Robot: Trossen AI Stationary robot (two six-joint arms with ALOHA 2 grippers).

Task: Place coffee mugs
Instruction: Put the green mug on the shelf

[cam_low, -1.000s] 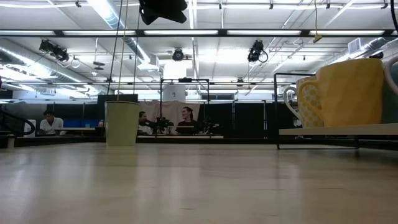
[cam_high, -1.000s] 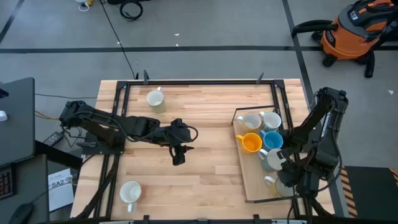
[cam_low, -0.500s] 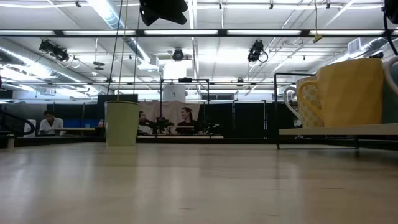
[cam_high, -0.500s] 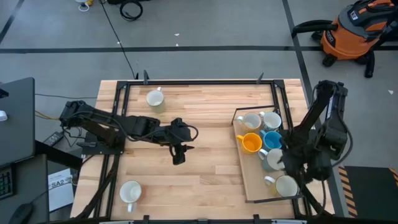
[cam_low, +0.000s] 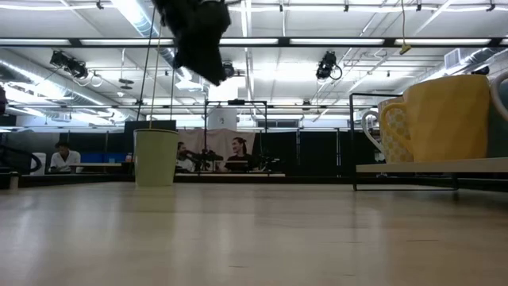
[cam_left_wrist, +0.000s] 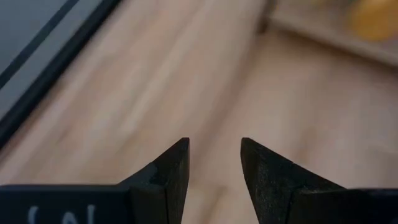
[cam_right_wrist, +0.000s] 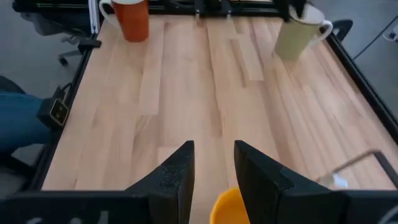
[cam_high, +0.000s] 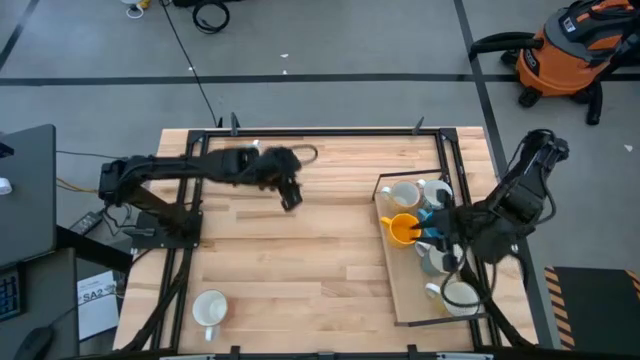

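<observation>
Several mugs stand upright in a tray [cam_high: 398, 285] at the table's right: two white ones [cam_high: 405, 194], a yellow one [cam_high: 402, 230], a blue one [cam_high: 432, 233] mostly hidden by my right arm, a grey one [cam_high: 434, 260] and a cream one [cam_high: 460, 296]. A cream mug [cam_right_wrist: 298, 34] stands near the far left corner, mostly under my left arm in the high view. Another mug [cam_high: 208, 308] stands near the left near corner. My left gripper [cam_high: 291, 198] is open above the table's far middle. My right gripper [cam_right_wrist: 212, 152] is open above the yellow mug [cam_right_wrist: 227, 208].
A black frame [cam_high: 320, 131] runs around the table's edges. The middle of the table [cam_high: 320, 260] is bare wood. An orange shop vacuum [cam_high: 570, 50] stands on the floor beyond the far right corner. People sit far behind the table [cam_low: 238, 151].
My left gripper has swung from the table's middle toward the far edge, and its arm now covers the far-left mug. My right arm has moved from the tray's near end toward the far edge, and now hangs over the yellow and blue mugs. No mug has moved.
</observation>
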